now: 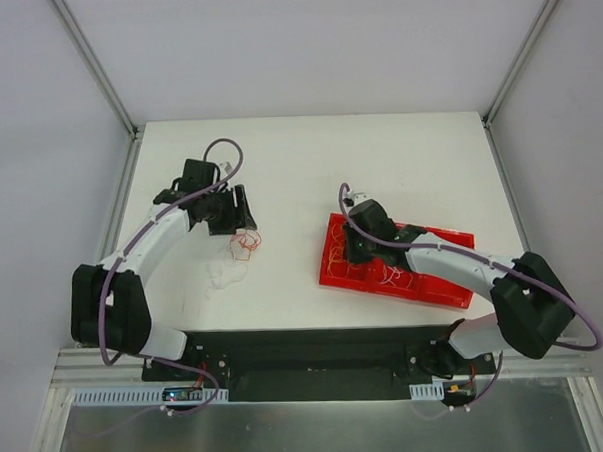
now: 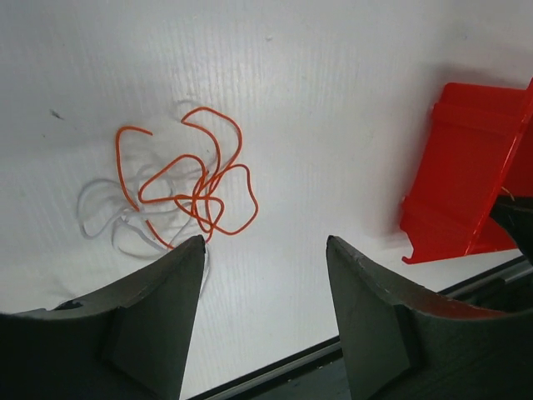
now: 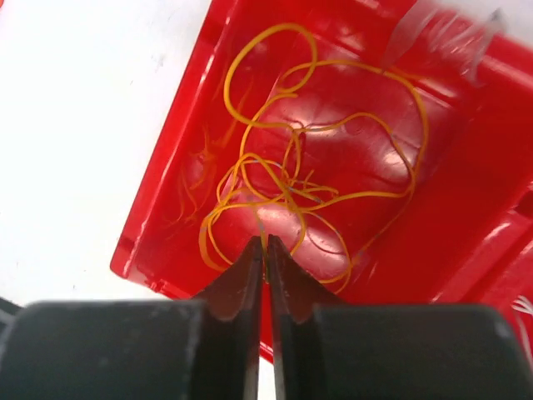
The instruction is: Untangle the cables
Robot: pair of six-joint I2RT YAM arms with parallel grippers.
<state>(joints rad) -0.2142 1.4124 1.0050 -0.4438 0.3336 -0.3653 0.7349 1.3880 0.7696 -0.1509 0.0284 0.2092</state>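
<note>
Fingers spread, left gripper hovers over overlapped orange and white wires; right gripper, fingers pressed together, reaches the yellow tangle in the tray. Most untangling is apparently left.

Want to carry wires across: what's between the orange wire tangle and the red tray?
Nothing: bare white table separates the orange wire tangle from the red tray. The top view shows it, the left wrist view too.

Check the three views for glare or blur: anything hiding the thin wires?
Right wrist: white glare patches on the glossy red plastic tray, top-right corner smeared, thin yellow wire tangle sharp. Left wrist: curly orange wire crisp; thin white wire nearly vanishes against the white table. Top external: even light, wires tiny.
</note>
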